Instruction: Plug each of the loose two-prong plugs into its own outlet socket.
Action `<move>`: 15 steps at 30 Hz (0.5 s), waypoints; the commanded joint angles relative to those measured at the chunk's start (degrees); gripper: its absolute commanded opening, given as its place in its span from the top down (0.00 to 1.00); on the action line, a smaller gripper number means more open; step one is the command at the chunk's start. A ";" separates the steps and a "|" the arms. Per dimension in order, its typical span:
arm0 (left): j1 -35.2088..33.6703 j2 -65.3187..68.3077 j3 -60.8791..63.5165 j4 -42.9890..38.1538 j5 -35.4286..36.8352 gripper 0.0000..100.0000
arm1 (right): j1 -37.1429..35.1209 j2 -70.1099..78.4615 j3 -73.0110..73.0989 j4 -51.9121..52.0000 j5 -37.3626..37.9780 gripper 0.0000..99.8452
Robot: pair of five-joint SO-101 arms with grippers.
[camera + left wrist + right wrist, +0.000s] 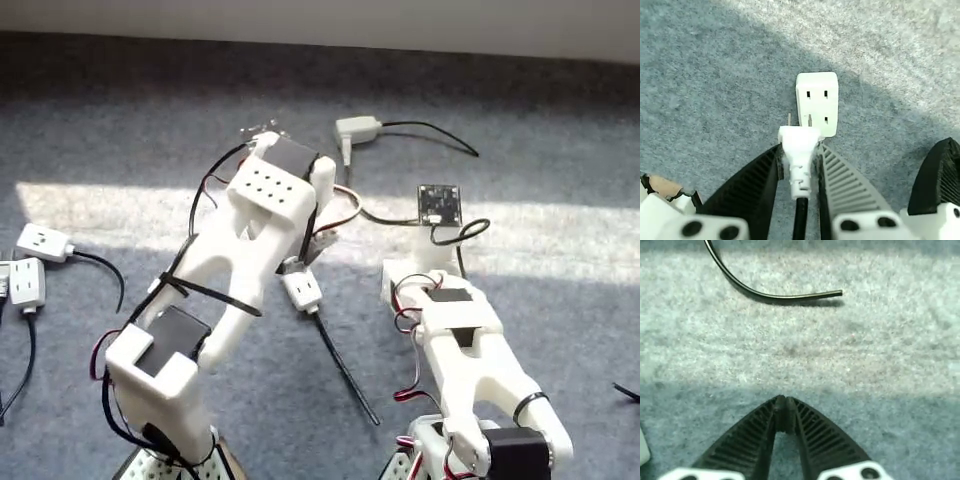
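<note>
On the grey carpet our left gripper is clamped on a white two-prong plug. Its ribbed black fingers press the body's flat sides, and the prongs point at a white outlet socket lying just ahead. We cannot tell whether they touch it. We judge the socket light and loose, likely to slide when pushed. The plug seems light, rigid and smooth, so it could twist between the pads. The best hold is across its flat sides, well back from the thin prongs, which might bend if forced off-line. The socket is a rounded block with paired slots. The plug tapers into a ridged collar and black cable. Our right gripper rests with jaws together on nothing.
</note>
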 commanded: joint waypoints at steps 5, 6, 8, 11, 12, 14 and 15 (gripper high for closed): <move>-0.22 -2.24 2.95 -2.81 0.79 0.99 | 0.48 -1.19 -2.24 -1.19 -0.70 0.99; -0.22 -0.92 3.30 -4.48 0.79 0.99 | 0.48 -1.19 -2.24 -1.19 -0.70 0.99; 0.22 2.24 2.95 -6.51 0.79 0.99 | 0.48 -1.19 -2.24 -1.19 -0.70 0.99; 1.71 5.41 2.15 -7.56 0.88 0.99 | 0.48 -1.19 -2.24 -1.19 -0.70 0.99; 2.33 5.85 1.27 -6.95 0.88 0.99 | 0.48 -1.19 -2.24 -1.19 -0.70 0.99; 2.95 6.29 -0.48 -5.71 0.88 0.99 | 0.48 -1.19 -2.24 -1.19 -0.70 0.99; 3.03 6.46 -1.10 -5.45 0.79 0.99 | 0.48 -1.19 -2.15 -1.19 -0.70 0.99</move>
